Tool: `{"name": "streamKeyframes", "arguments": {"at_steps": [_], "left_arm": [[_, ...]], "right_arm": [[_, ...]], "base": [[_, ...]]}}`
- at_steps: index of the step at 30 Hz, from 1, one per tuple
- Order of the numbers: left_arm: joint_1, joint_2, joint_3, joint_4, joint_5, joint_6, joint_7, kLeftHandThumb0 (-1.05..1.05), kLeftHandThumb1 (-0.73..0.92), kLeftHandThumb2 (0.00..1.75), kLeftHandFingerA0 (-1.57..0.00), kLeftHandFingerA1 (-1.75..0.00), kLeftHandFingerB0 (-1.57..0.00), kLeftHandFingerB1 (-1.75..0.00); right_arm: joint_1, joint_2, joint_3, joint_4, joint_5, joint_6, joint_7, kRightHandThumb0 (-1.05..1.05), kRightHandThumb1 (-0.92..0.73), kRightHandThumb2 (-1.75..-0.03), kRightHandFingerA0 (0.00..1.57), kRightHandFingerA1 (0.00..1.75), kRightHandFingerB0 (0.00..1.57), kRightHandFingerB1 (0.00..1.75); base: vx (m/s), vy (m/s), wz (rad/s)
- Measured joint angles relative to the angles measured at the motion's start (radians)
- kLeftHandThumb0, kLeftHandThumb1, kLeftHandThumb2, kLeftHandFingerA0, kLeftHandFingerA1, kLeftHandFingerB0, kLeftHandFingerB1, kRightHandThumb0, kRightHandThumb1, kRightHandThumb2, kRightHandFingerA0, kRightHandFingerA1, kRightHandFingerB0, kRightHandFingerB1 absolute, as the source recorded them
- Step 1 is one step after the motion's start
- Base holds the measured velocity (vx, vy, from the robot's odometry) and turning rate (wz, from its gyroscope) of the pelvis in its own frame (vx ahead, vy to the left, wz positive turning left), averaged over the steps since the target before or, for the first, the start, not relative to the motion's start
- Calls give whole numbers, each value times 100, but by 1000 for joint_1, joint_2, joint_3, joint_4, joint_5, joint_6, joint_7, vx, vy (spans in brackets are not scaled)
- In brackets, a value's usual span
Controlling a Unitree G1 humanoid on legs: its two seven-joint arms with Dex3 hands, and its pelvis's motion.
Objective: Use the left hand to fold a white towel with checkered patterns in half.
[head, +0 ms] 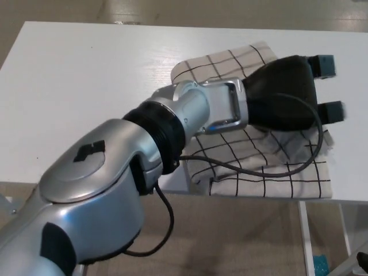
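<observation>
Left hand [287, 95] reaches across to the desk's right side, fingers [322, 64] spread apart, nothing pinched, sitting over the towel [259, 167]. Towel lies bunched and doubled over under the hand and forearm, near the front-right edge of the white desk [75, 75].

left hand [290, 98] fingers spread over towel [261, 167] | towel doubled on table [86, 75]
</observation>
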Motion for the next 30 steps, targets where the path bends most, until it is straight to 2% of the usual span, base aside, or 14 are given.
{"name": "streamKeyframes", "arguments": {"at_steps": [5,6,18,19,23,27,28,29,30], "left_arm": [[23,-13,21,-29,-16,0,-86,-101,68,62,0,0,0,0],[26,-15,26,-34,-20,0,-101,-104,64,104,0,0,0,-8],[44,-15,143,-94,-82,0,-297,-102,70,109,0,0,0,-10],[44,-15,152,-97,-88,0,-305,-105,74,114,0,0,0,-7],[44,-3,218,-132,-129,-2,-356,-103,73,113,0,0,0,-7],[44,31,322,-217,-196,-4,-411,-93,65,106,0,-5,0,-14],[45,42,352,-244,-217,-4,-426,-90,82,67,0,-1,0,-22],[46,47,364,-257,-225,-4,-433,-90,82,67,0,-1,0,-22],[46,47,364,-257,-225,-4,-433,-92,66,105,0,-5,-1,-15]], "right_arm": [[-10,0,0,0,0,1,0,-42,-79,-64,44,45,53,40],[-11,0,0,0,0,2,0,-43,-78,-64,43,44,53,40],[-26,0,0,1,1,2,0,-43,-78,-64,43,44,53,40],[-26,0,0,1,1,2,0,-43,-78,-64,43,44,53,40],[-26,0,0,1,1,2,1,-42,-78,-64,43,44,53,41],[-26,0,-1,2,1,3,2,-43,-77,-64,41,42,54,41],[-26,0,-1,3,1,3,2,-43,-77,-64,41,42,54,41],[-26,0,-1,4,1,3,3,-43,-77,-64,41,42,54,41],[-26,0,-1,4,1,3,3,-42,-77,-63,41,42,54,41]], "base": [[0,0,0],[0,0,0],[0,0,0],[0,0,0],[0,0,0],[0,0,0],[0,0,0],[0,0,0],[0,0,0]]}}
